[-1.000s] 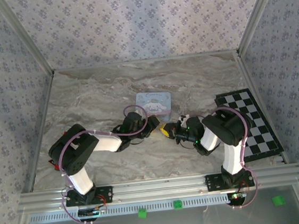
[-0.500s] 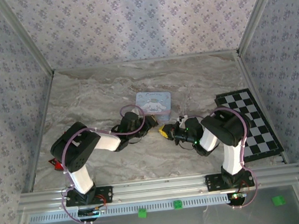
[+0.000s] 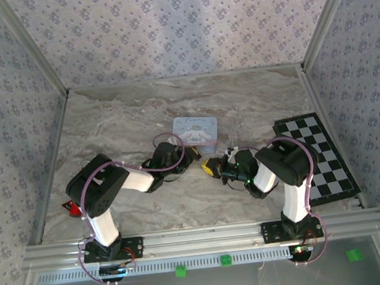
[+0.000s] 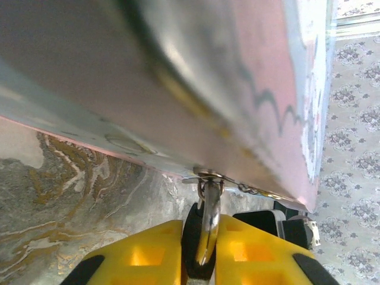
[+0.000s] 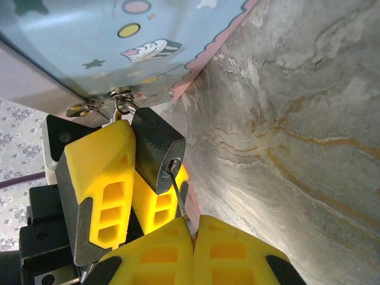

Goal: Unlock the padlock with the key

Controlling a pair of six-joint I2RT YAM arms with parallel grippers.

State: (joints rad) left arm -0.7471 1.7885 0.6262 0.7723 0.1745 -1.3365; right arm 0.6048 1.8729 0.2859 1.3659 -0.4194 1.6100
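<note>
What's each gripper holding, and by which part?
Right gripper pinches the key by its rear end, tip at the padlock keyhole. Left gripper clamps the padlock body by its sides.

Pale wallpaper [image 3: 178, 28] with a small grey-violet floral repeat covers three walls. Bare aluminium posts [image 3: 38, 53] run up the corners. The tabletop [image 3: 120, 122] has a grey-beige marble pattern, with a metal rail [image 3: 200, 238] along its near edge. The light seems soft and even.
</note>
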